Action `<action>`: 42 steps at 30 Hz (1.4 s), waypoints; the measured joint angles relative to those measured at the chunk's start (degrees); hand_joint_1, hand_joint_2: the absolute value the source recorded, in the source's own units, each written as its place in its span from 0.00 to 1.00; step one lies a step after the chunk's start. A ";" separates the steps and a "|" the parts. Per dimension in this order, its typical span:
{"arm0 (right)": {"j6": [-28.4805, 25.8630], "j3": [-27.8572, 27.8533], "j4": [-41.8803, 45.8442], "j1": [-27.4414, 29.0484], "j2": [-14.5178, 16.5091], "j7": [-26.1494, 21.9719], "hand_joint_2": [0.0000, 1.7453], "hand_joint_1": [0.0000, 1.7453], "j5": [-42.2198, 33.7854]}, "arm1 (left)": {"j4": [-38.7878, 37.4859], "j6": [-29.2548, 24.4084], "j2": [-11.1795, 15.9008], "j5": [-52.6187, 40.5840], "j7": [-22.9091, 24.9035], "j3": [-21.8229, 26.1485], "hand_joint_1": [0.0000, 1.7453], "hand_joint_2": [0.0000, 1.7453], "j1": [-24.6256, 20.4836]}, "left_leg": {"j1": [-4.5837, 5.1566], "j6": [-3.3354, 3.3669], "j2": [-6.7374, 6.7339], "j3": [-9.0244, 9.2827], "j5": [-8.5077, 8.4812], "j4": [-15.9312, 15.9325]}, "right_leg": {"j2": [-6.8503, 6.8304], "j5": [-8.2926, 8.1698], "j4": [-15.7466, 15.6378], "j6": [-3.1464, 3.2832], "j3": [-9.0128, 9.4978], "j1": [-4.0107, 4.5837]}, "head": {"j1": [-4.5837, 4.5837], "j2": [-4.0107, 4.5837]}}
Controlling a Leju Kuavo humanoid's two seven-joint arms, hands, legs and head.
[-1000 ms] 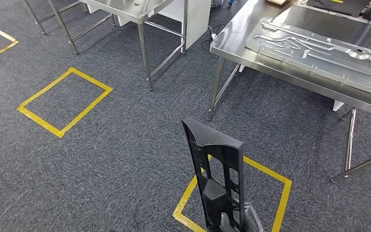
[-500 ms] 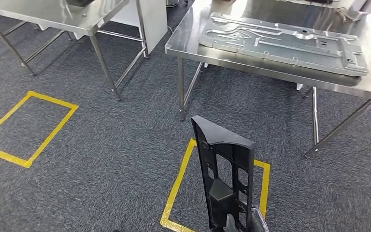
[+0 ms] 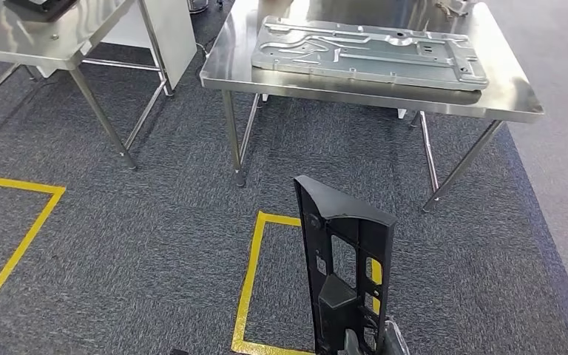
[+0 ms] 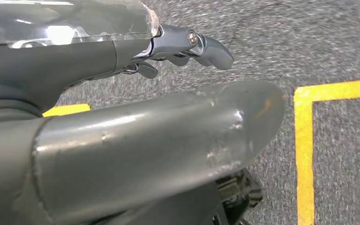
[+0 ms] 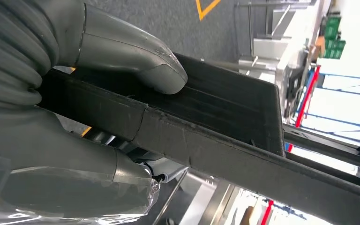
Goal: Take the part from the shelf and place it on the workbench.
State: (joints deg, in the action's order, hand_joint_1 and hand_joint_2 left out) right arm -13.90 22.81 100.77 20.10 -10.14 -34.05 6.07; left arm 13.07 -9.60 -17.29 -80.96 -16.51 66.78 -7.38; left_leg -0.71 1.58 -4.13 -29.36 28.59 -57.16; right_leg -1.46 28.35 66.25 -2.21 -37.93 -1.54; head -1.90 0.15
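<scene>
The workbench [image 3: 370, 92] is standing ahead of me, its near edge well apart from the part [image 3: 344, 266], which I am holding upright, my right hand [image 5: 89, 93] clamping its lower end.

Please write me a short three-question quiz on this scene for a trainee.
1. True or false: the black part already lies on the workbench.
2. Which hand grips the black part? A) left hand B) right hand C) a person's hand
3. Fill in: the part is held upright above a square of ______ tape on the carpet.

Key:
1. False; the right hand holds it upright above the carpet, short of the workbench, where a grey metal panel lies.
2. B; the left hand holds nothing.
3. yellow
</scene>
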 joint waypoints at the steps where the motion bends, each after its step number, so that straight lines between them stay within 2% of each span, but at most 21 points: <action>1: 0.13 -0.05 0.11 -0.05 0.00 0.01 1.00 1.00 0.01 | 0.00 0.00 -0.01 -0.02 0.02 -0.05 0.00 0.00 -0.04 | 0.16 -0.32 -0.63 0.30 0.34 -0.04 | -1.33 -1.41 -3.72 0.22 2.03 0.23 | 0.01 0.00; 3: 0.27 -0.16 0.40 -0.10 0.00 0.01 1.00 1.00 0.05 | 0.00 0.00 0.00 -0.11 0.03 -0.19 0.00 0.00 -0.13 | 0.47 -1.02 -1.70 0.83 0.96 -0.07 | -2.91 -2.34 -7.75 0.87 4.19 0.70 | 0.00 0.00; 5: 0.32 -0.30 0.60 0.01 0.00 0.02 1.00 1.00 0.08 | 0.00 0.01 0.01 -0.24 0.04 -0.40 0.00 0.00 -0.33 | 0.58 -1.71 -2.82 1.46 1.38 0.05 | -1.89 -2.02 -8.03 1.53 4.17 0.94 | -0.01 0.00; 6: 0.30 -0.37 0.71 0.15 -0.01 0.04 1.00 1.00 0.10 | 0.00 0.03 0.00 -0.38 0.07 -0.56 0.00 0.00 -0.46 | 0.47 -2.09 -2.67 1.71 1.70 -0.12 | -1.23 -2.03 -8.16 1.84 4.24 0.86 | -0.01 0.00; 8: 0.08 -0.45 0.96 0.28 -0.22 0.15 1.00 1.00 0.50 | 0.00 0.10 -0.01 -0.69 0.22 -0.97 0.00 0.00 -0.65 | 0.26 -2.71 -0.23 0.75 3.65 -2.92 | -0.11 -2.16 -8.53 2.55 4.48 0.58 | -0.01 0.00; 10: -0.38 -0.50 1.15 0.25 -0.47 0.36 1.00 1.00 1.27 | 0.00 0.15 -0.01 -0.86 0.43 -1.27 0.00 0.00 -0.64 | 0.16 -2.97 2.80 -2.84 7.15 -10.12 | 0.76 -2.08 -8.61 3.16 4.61 0.58 | -0.01 0.00; 12: -0.73 -0.52 1.15 0.29 -0.52 0.65 1.00 1.00 1.96 | 0.00 0.15 0.00 -1.02 0.57 -1.39 0.00 0.00 -0.55 | 0.16 -3.01 3.60 -6.43 8.65 -16.26 | 1.79 -1.88 -8.52 3.43 4.77 0.80 | 0.00 0.00; 14: -0.83 -0.52 1.21 0.37 -0.52 0.98 1.00 1.00 2.42 | 0.00 0.15 0.02 -1.17 0.63 -1.52 0.00 0.00 -0.54 | 0.17 -2.81 3.67 -6.60 5.67 -14.62 | 2.68 -1.62 -8.33 3.41 5.10 0.93 | 0.00 0.00; 16: -0.89 -0.52 1.40 0.34 -0.52 1.25 1.00 1.00 2.80 | 0.00 0.15 0.06 -1.21 0.71 -1.76 0.00 0.00 -0.70 | 0.31 -2.22 3.91 -4.04 1.19 -7.44 | 3.21 -1.20 -8.00 3.14 5.40 1.04 | 0.00 0.00; 17: -0.98 -0.52 1.49 0.26 -0.52 1.42 1.00 1.00 3.00 | 0.00 0.16 0.08 -1.23 0.87 -1.93 0.00 0.00 -0.86 | 0.41 -1.88 4.06 -2.92 -0.01 -4.48 | 3.37 -1.03 -7.80 2.90 5.39 1.10 | 0.00 0.00; 22: -1.75 -0.52 1.56 -0.23 -0.52 2.34 1.00 1.00 3.82 | 0.00 0.17 0.04 -1.25 1.94 -2.74 0.00 0.00 -1.36 | 0.33 -0.27 4.13 -1.88 -0.86 -1.09 | 3.19 -0.62 -7.32 1.44 4.96 1.07 | 0.01 0.00; 24: -1.96 -0.50 1.56 -0.51 -0.44 2.54 1.00 1.00 4.20 | 0.00 0.11 -0.02 -1.25 2.10 -2.82 0.00 0.00 -1.52 | 0.09 0.37 3.89 -1.68 -1.22 -0.49 | 2.50 1.86 -3.29 1.01 3.06 0.85 | 0.01 0.00; 26: -2.51 -0.47 1.51 -0.78 -0.27 3.13 1.00 1.00 4.87 | 0.00 0.05 -0.01 -1.26 2.36 -2.88 0.00 0.00 -1.61 | 0.13 0.59 3.68 -1.72 -1.13 -0.43 | 2.06 5.10 3.93 0.61 -0.62 0.55 | 0.00 0.00; 28: -3.30 -0.45 1.39 -0.86 -0.18 4.04 1.00 1.00 5.68 | 0.00 0.04 -0.01 -1.26 2.55 -3.02 0.00 0.00 -1.60 | 0.13 0.49 3.57 -1.59 -0.86 -0.45 | 1.85 5.18 7.30 0.25 -2.57 0.20 | 0.00 0.00; 29: -3.63 -0.45 1.33 -0.92 -0.17 4.46 1.00 1.00 6.04 | 0.00 0.04 -0.01 -1.26 2.59 -3.12 0.00 0.00 -1.61 | 0.09 0.34 3.56 -1.39 -0.68 -0.46 | 1.72 3.65 5.84 0.12 -1.96 -0.01 | 0.00 0.00; 31: -4.16 -0.44 1.25 -1.20 -0.17 5.06 1.00 1.00 6.63 | 0.00 0.05 -0.02 -1.25 2.65 -3.36 0.00 0.00 -1.64 | 0.05 -0.18 3.53 -0.87 -0.17 -0.53 | 1.25 -0.20 -1.41 -0.04 1.64 -0.34 | 0.01 0.00; 32: -4.40 -0.41 1.22 -1.42 -0.17 5.27 1.00 1.00 6.79 | 0.00 0.06 -0.01 -1.25 2.77 -3.51 0.00 0.00 -1.70 | 0.14 -0.55 3.52 -0.71 0.16 -0.65 | 1.07 -1.16 -4.68 0.05 3.30 -0.29 | 0.01 0.00; 34: -4.86 -0.33 1.08 -1.81 -0.17 5.70 1.00 1.00 6.95 | 0.00 0.07 0.01 -1.23 3.21 -3.86 0.00 0.00 -1.94 | 0.37 -1.32 3.47 -0.54 0.67 -0.69 | 0.89 -1.03 -7.53 0.56 4.74 0.01 | 0.00 0.00; 38: -5.26 -0.25 0.73 -2.07 -0.32 6.25 1.00 1.00 6.94 | 0.00 0.10 0.03 -1.19 3.67 -4.20 0.00 0.00 -2.49 | 0.15 -2.69 3.39 -0.33 2.10 -2.22 | 1.26 -0.33 -8.07 2.22 5.74 0.10 | -0.01 0.00; 40: -5.62 -0.16 0.48 -2.40 -0.49 6.42 1.00 1.00 6.89 | 0.00 0.02 0.03 -1.09 3.84 -4.23 0.00 0.00 -2.57 | 0.06 -3.04 3.56 -3.49 4.57 -8.55 | 1.30 0.15 -8.21 2.95 6.52 0.21 | -0.01 0.00; 42: -6.25 0.08 -0.05 -2.69 -0.53 6.86 1.00 1.00 6.88 | 0.00 -0.19 0.03 -0.90 4.22 -4.24 0.00 0.00 -2.45 | 0.08 -3.04 3.61 -8.48 6.45 -16.13 | 1.45 0.86 -8.20 3.39 7.24 0.58 | -0.02 0.00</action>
State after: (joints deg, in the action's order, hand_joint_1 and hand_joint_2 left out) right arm -20.15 22.89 100.71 17.41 -10.67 -27.19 12.95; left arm 13.07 -9.78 -17.27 -81.86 -12.28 62.54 -9.82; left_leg -0.63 -1.45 -0.52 -37.84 35.04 -73.29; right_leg -0.01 29.21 58.05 1.18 -30.68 -0.96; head -1.92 0.15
